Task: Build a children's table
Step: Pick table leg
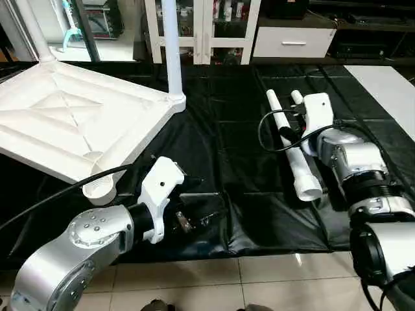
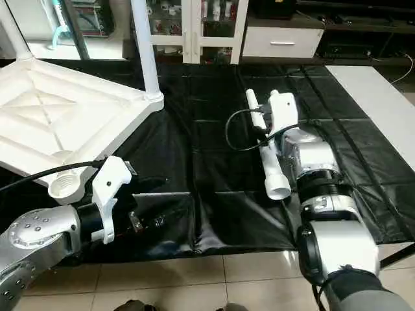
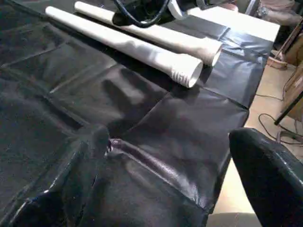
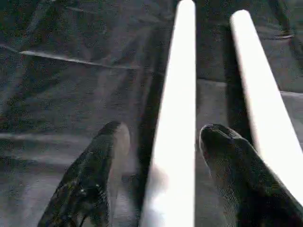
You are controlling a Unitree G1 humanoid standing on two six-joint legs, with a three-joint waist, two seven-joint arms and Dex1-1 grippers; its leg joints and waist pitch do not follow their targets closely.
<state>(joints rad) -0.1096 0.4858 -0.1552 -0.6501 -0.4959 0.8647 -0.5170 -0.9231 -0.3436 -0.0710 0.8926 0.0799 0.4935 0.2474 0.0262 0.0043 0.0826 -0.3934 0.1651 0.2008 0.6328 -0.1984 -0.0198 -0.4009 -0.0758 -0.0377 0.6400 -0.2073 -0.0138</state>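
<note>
left eye view, nearest first: the left pincer [image 1: 188,217] hangs low over the black sheet [image 1: 259,227] spread on the work table, its two black fingers [image 3: 265,175] far apart and empty. just beyond it the white table top [image 1: 71,126] lies underside up and tilted, ribs showing, an empty round socket [image 1: 100,189] at its near corner. two legs [image 1: 170,45] already stand upright in its far sockets. to the right, two loose legs [image 1: 299,170] lie side by side on the sheet. the right pincer [image 4: 158,165] straddles one loose leg [image 4: 175,132], a finger on either side; whether they press it, i cannot tell. farthest back stands a white glass-door cabinet [image 1: 201,26].
</note>
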